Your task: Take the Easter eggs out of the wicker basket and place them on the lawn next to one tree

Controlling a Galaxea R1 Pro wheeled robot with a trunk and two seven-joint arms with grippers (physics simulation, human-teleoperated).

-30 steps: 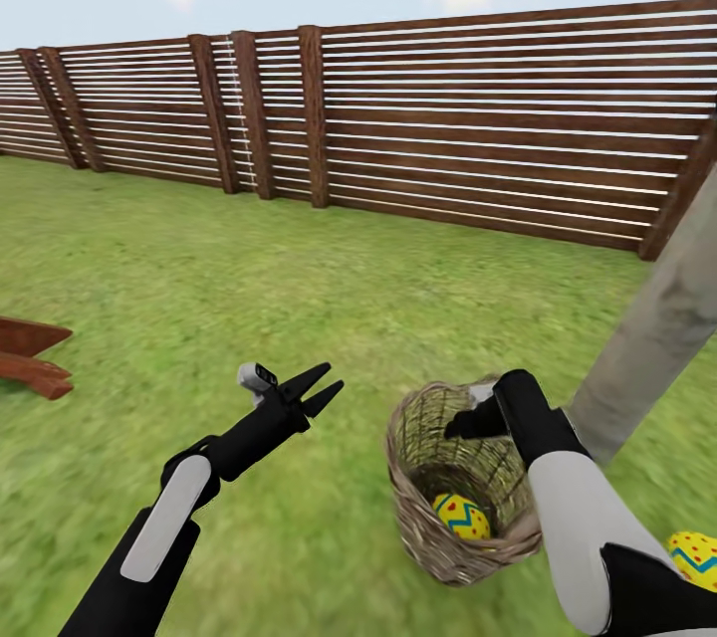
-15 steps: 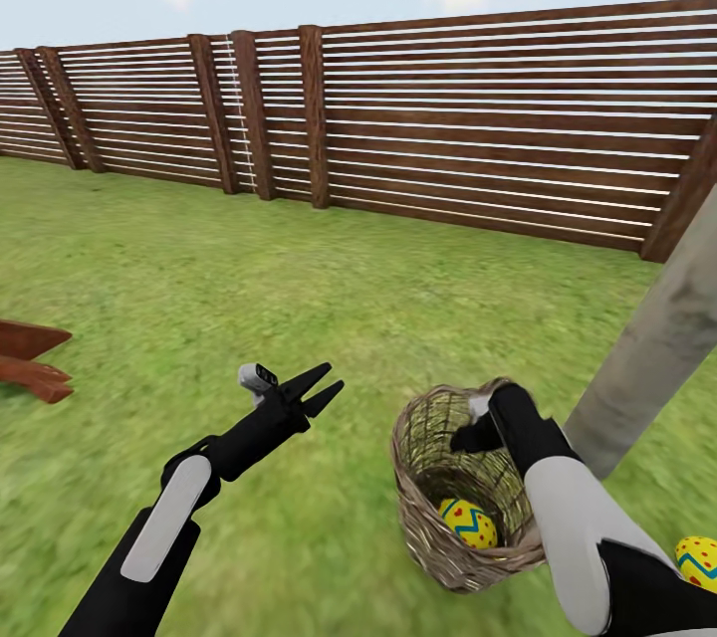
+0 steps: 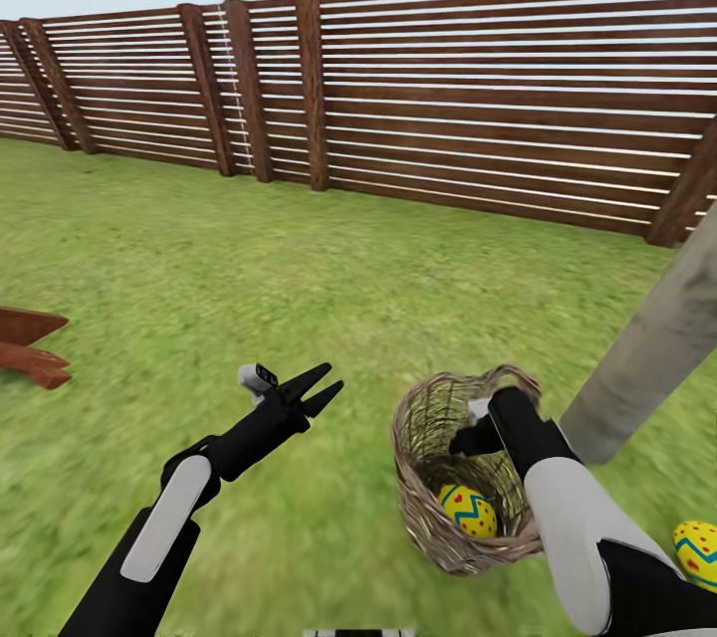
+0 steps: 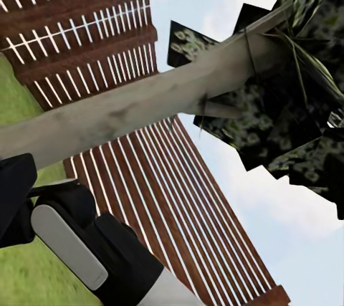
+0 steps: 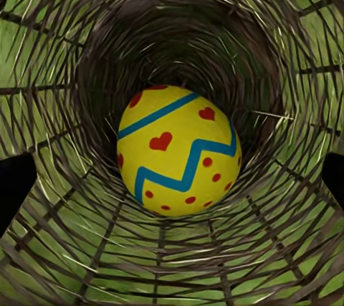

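One egg (image 5: 178, 150) lies at the bottom of the basket (image 3: 423, 508), straight ahead of the right tool (image 3: 470, 438), which is poised inside the rim with its jaws spread and empty, apparently lined up for a grasp. Another egg (image 3: 696, 551) rests on the lawn (image 3: 299, 279) to the right of the basket, near the tree (image 3: 647, 348). The left tool (image 3: 317, 390) hangs open, empty, well aside.

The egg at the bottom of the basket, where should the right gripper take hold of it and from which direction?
Come straight down through the basket's open mouth. The egg lies alone at the bottom, ringed by woven walls, so no side approach is possible. Probably close the right gripper across the egg's narrower middle, one finger on each flank, since its rounded ends would likely slip.
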